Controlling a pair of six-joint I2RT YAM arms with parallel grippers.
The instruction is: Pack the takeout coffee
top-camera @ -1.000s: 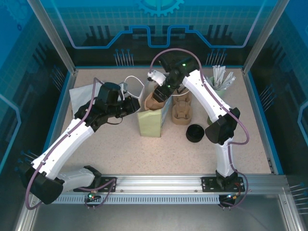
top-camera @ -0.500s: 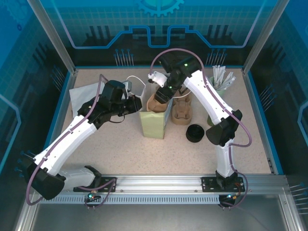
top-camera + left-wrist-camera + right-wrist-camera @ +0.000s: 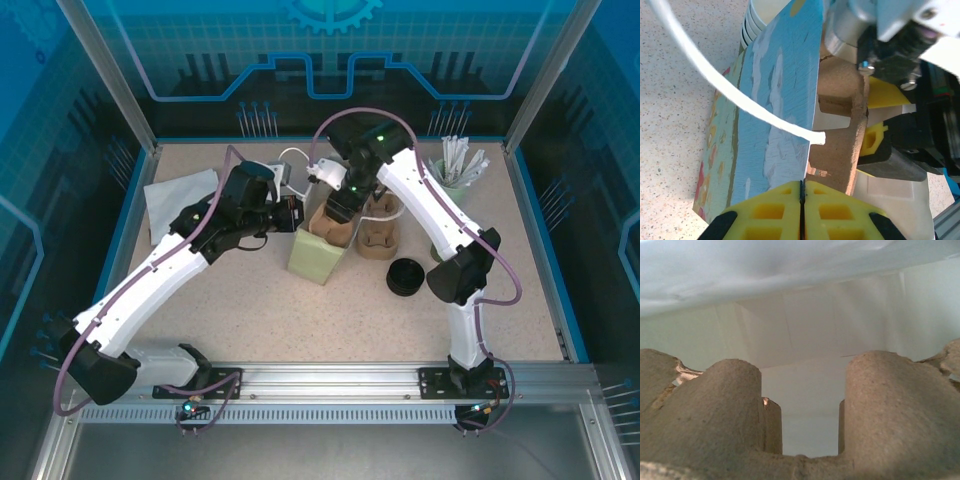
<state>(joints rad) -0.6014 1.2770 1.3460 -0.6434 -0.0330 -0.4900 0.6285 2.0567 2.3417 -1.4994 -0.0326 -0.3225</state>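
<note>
Desk (image 3: 300, 320): speckled beige, blue rim, arms bolted at the near edge.

Left arm (image 3: 150, 285) reaches in from the near left; right arm (image 3: 440, 215) arcs over from the right. Both meet at the bag, centre-rear of the desk.

Bag (image 3: 315, 258): pale green paper, standing with its mouth open and leaning a little to the right. In the left wrist view its outer wall is printed blue with coloured patches. In the right wrist view its inside is plain white.

Grey sheet (image 3: 175, 195): flat at far left, well apart from the bag.

Carrier (image 3: 328, 222): brown pulp cup tray, tilted in the mouth of the bag, lower part inside, top edge above the rim. The right wrist view looks past its rounded humps into the bag.

Second carrier (image 3: 378, 238): on the desk just right of the bag.

Cup of white sticks (image 3: 455, 172): far right, upright.

Black lid (image 3: 405, 277): flat on the desk, near and right of the second carrier.

Left fingers (image 3: 790, 205): yellow tips pressed fully together, pinching the bag's top edge on its left side.

Right fingers (image 3: 340, 203): partly closed, gripping the upper end of the carrier over the bag.

Handle (image 3: 805, 134): white cord, looping from the bag's rim across the left wrist view.
</note>
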